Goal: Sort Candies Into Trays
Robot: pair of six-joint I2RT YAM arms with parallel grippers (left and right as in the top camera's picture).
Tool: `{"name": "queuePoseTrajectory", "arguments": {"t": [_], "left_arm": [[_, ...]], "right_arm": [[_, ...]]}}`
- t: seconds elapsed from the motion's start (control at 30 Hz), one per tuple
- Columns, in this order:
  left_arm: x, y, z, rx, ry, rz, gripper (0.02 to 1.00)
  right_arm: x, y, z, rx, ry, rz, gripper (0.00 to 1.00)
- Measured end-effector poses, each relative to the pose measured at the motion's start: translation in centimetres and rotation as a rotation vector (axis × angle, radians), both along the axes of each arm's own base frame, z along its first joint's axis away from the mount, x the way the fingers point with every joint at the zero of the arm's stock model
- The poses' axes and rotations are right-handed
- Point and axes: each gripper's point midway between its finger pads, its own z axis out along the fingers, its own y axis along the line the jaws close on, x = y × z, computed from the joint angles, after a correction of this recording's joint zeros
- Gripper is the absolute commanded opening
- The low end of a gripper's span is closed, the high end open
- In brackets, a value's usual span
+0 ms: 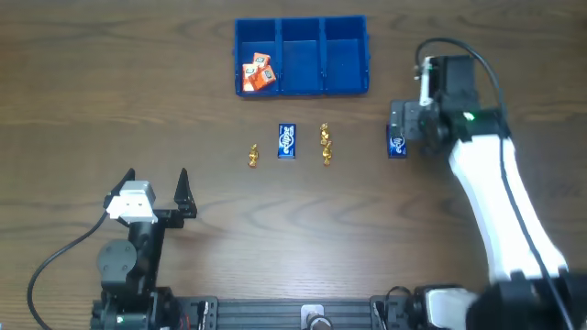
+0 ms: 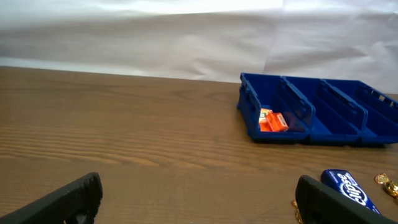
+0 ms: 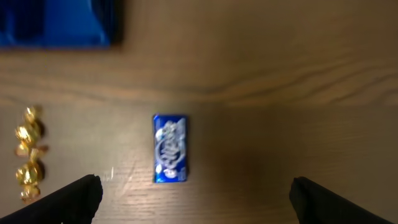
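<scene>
A blue three-compartment tray (image 1: 302, 90) stands at the back middle of the table, with orange candies (image 1: 258, 73) in its left compartment. In front of it lie a blue-wrapped candy (image 1: 287, 140) and three gold candies (image 1: 254, 155), (image 1: 325, 135), (image 1: 328, 156). A second blue-wrapped candy (image 1: 397, 144) lies to the right. My right gripper (image 1: 404, 125) hovers open above it, and in the right wrist view that candy (image 3: 170, 148) lies flat between the spread fingers (image 3: 68, 200). My left gripper (image 1: 157, 174) stands open and holds nothing at the front left.
The left wrist view looks across bare wood to the tray (image 2: 249, 106), the orange candies (image 2: 272, 121), a blue candy (image 2: 348, 190) and a gold candy (image 2: 387, 183). Two gold candies (image 3: 28, 155) and a tray corner (image 3: 56, 25) appear in the right wrist view.
</scene>
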Motion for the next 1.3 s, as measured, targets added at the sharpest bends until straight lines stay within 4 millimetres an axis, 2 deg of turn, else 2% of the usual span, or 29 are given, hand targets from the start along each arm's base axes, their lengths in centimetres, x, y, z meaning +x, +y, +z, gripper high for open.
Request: {"name": "queuePoseTrajectory", "arguments": {"t": [0.2,0.33,0.43,1.3], "left_arm": [[0.0,0.0,0.0,0.000,0.000,0.000,0.998],[0.0,0.0,0.0,0.000,0.000,0.000,0.998],[0.0,0.0,0.0,0.000,0.000,0.000,0.998],[0.0,0.0,0.0,0.000,0.000,0.000,0.998]], "right_arm": [[-0.3,1.7,-7.7,0.083,0.230,0.017,1.000],[-0.7,2.5,-11.3,0.123,0.324,0.013,1.000],[-0.6,2.7,-12.7,0.137,0.350,0.010,1.000],[0.8,2.0,-13.1,0.101,0.300,-0.012,1.000]]}}
